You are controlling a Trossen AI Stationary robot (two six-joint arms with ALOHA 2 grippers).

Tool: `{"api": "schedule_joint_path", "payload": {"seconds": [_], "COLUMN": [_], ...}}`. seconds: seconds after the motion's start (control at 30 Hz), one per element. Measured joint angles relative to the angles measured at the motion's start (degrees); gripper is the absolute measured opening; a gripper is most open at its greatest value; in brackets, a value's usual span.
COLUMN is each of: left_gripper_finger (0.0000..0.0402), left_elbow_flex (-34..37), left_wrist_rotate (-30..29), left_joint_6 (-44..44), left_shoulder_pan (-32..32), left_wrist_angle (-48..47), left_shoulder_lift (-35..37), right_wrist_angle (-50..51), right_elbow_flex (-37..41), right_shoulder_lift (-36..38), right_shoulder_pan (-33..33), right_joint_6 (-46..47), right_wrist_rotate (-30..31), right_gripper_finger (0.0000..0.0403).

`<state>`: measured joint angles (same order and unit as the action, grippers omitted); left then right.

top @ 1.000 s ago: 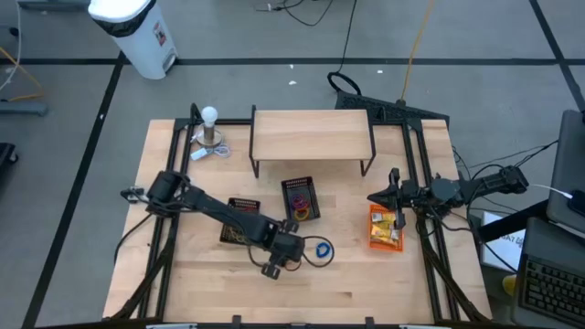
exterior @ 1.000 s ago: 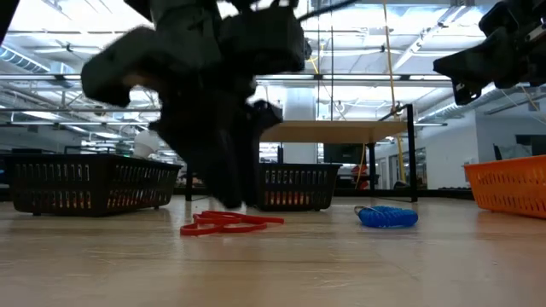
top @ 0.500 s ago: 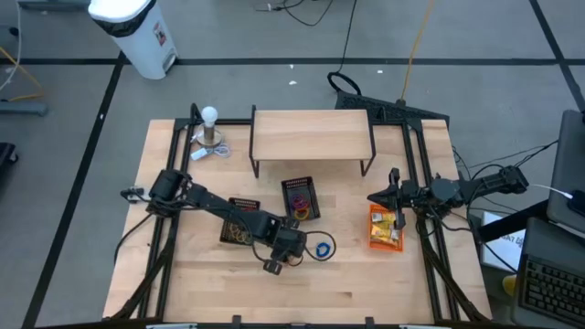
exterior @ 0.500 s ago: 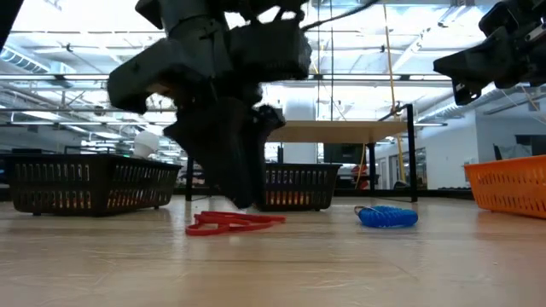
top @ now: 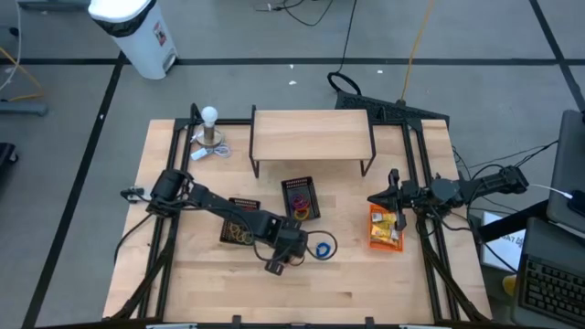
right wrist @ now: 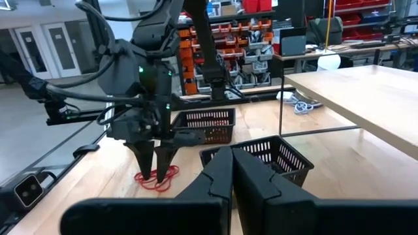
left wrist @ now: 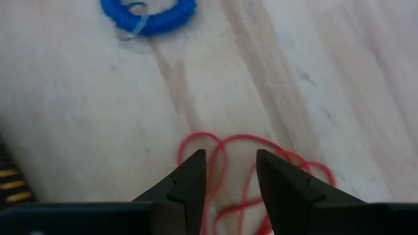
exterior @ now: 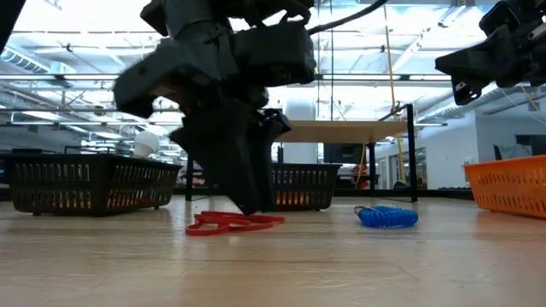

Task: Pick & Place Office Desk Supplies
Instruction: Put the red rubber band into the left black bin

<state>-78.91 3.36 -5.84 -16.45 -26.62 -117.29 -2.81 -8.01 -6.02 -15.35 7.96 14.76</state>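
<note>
A tangle of red rubber bands [exterior: 232, 223] lies flat on the wooden table, also seen in the left wrist view [left wrist: 251, 173] and the right wrist view [right wrist: 157, 177]. My left gripper [left wrist: 228, 160] is open and stands low over it, fingers pointing down, with loops of the bands between the fingertips. In the high view the left gripper [top: 289, 247] sits mid-table and hides the bands. My right gripper [right wrist: 230, 163] is shut and empty, held high at the table's right side [top: 382, 196] above the orange basket [top: 385, 227]. My left gripper comes at the red bands' tangle [left wrist: 222, 147] from above, pointing down, one open finger on either side of some loops. Whether the fingertips [exterior: 249, 207] touch the bands I cannot tell. The bands lie slack on the table.
A blue coil band [top: 322, 247] lies just right of the left gripper. Two black baskets [top: 300, 198] [top: 239, 224] stand beyond it, holding coloured bands. The orange basket holds yellow packets. A wooden shelf [top: 311, 135] and a white ball on a stand [top: 210, 128] are at the far side.
My left gripper has moved a little toward the table's right edge, coming over the red bands, and has stayed low and open. The right arm has kept still.
</note>
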Motion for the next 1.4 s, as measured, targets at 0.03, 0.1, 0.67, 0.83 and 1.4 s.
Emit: {"api": "schedule_joint_path", "payload": {"seconds": [0.03,0.1,0.67,0.83,1.4], "left_gripper_finger": [0.0135,0.0129,0.0004,0.0002,0.0001], "left_elbow_flex": [-0.06,-0.05,-0.11,0.15,-0.04], "left_wrist_rotate": [-0.37,-0.20,0.90,0.65,0.84], "left_joint_6": [0.23,0.39,-1.18,-1.67,-3.50], "left_shoulder_pan": [0.13,0.33,-0.32,-0.64,-1.01], "left_wrist_angle": [0.32,0.38,-0.56,-0.93,-5.44], "left_shoulder_lift": [-0.51,-1.09,-1.36,3.13,36.17], "right_wrist_angle": [-0.04,-0.04,-0.40,-0.41,-0.80], "right_elbow_flex": [0.00,0.00,0.00,0.00,0.00], "right_shoulder_lift": [0.02,0.00,0.08,0.08,0.09], "right_shoulder_pan": [0.00,0.00,0.00,0.00,0.00], "right_joint_6": [0.20,0.37,0.35,0.26,0.29], "right_wrist_rotate": [0.00,-0.04,-0.04,-0.04,-0.07], "right_gripper_finger": [0.0000,0.0000,0.0000,0.0000,0.0000]}}
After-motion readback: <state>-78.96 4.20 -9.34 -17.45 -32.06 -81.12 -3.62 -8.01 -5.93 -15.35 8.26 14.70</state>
